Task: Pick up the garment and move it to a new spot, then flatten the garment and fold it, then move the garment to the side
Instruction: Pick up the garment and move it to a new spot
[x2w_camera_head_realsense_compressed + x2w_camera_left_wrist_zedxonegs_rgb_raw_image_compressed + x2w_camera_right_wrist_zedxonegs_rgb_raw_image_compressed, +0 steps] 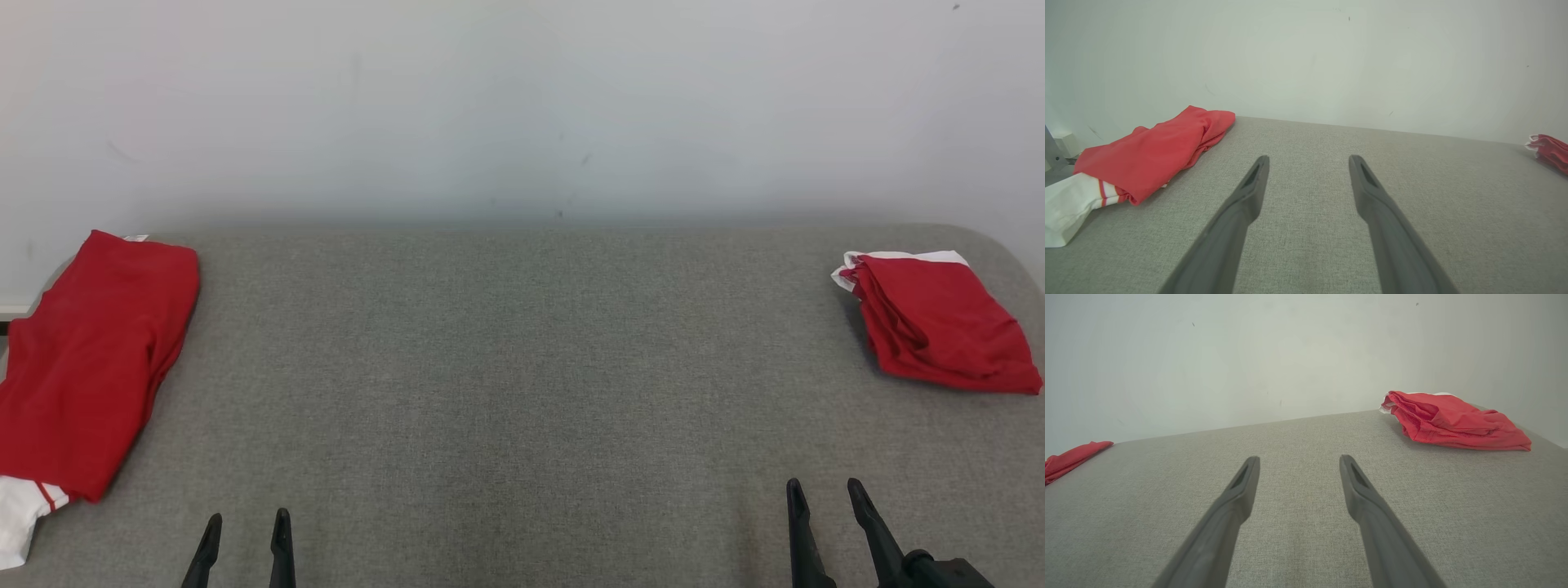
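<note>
Two red garments with white trim lie on a grey fabric table [522, 367]. One garment [90, 359] stretches along the left edge, loosely bundled, with a white striped part at its near end; it is also in the left wrist view [1155, 157]. The other garment [939, 322] sits folded at the far right, seen closer in the right wrist view [1453, 420]. My left gripper [246, 524] is open at the lower left, right of the left garment and apart from it. My right gripper [824, 490] is open at the lower right, well short of the folded garment.
A pale wall [522, 106] rises right behind the table's far edge. The table's far right corner is rounded. Bare grey cloth spans the whole middle between the two garments.
</note>
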